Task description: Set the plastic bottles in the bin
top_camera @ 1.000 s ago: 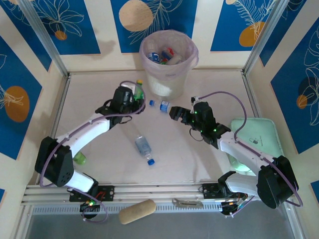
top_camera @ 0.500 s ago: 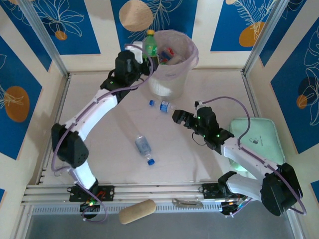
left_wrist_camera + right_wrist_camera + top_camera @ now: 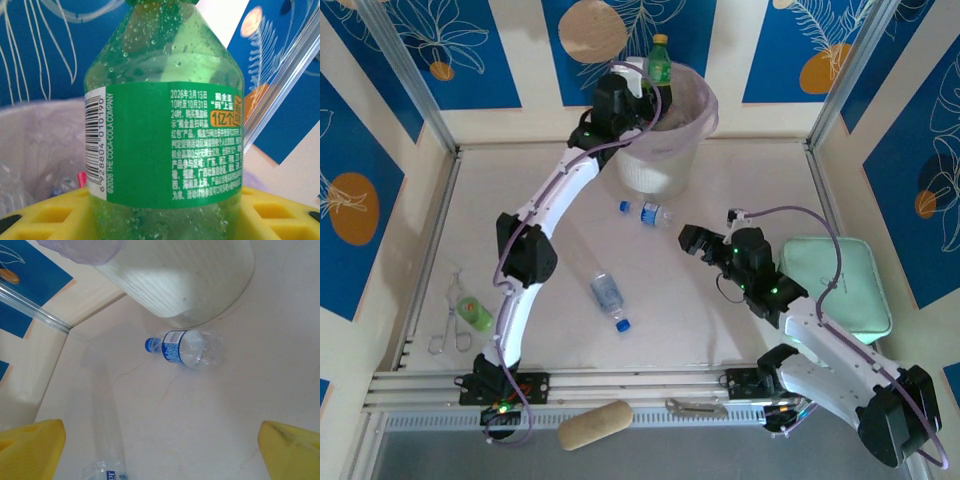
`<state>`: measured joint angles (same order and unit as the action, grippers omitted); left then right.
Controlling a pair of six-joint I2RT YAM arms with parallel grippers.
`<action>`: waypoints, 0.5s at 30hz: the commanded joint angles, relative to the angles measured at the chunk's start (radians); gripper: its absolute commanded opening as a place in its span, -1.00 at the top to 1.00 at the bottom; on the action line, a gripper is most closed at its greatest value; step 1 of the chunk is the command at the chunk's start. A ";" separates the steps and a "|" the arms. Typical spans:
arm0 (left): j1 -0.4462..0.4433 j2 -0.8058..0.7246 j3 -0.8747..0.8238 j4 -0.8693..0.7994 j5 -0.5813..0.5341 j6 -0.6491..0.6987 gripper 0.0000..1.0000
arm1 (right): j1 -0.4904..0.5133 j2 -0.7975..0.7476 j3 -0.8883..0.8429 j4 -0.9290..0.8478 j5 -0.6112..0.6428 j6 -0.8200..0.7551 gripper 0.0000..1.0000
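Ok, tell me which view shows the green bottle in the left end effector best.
Left wrist: the green bottle stands close up, its label and barcode readable, between the yellow fingers. The top external view shows it small and upright in the left end effector, over the bin.

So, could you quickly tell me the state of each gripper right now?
Left gripper: shut on the green bottle, over the bin.
Right gripper: open, holding nothing.

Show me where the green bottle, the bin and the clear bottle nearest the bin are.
green bottle (image 3: 165, 145), left wrist view, on its green label.
bin (image 3: 665, 175), top external view, on its white outer wall.
clear bottle (image 3: 192, 349), right wrist view, on its transparent body.
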<state>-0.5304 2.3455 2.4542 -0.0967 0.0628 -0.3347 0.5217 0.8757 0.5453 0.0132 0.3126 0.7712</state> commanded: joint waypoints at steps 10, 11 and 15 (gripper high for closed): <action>0.006 0.030 0.048 -0.046 -0.025 0.023 -0.52 | -0.019 -0.023 -0.024 -0.012 0.012 0.019 -0.98; 0.006 0.024 0.048 -0.055 -0.024 0.021 -0.72 | -0.019 -0.018 -0.021 -0.012 0.011 0.019 -0.98; 0.006 -0.022 0.042 -0.089 -0.010 0.014 -0.99 | -0.017 -0.002 -0.013 -0.013 0.005 0.018 -0.98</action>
<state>-0.5304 2.3833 2.4668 -0.1482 0.0475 -0.3229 0.5079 0.8654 0.5278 -0.0010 0.3149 0.7784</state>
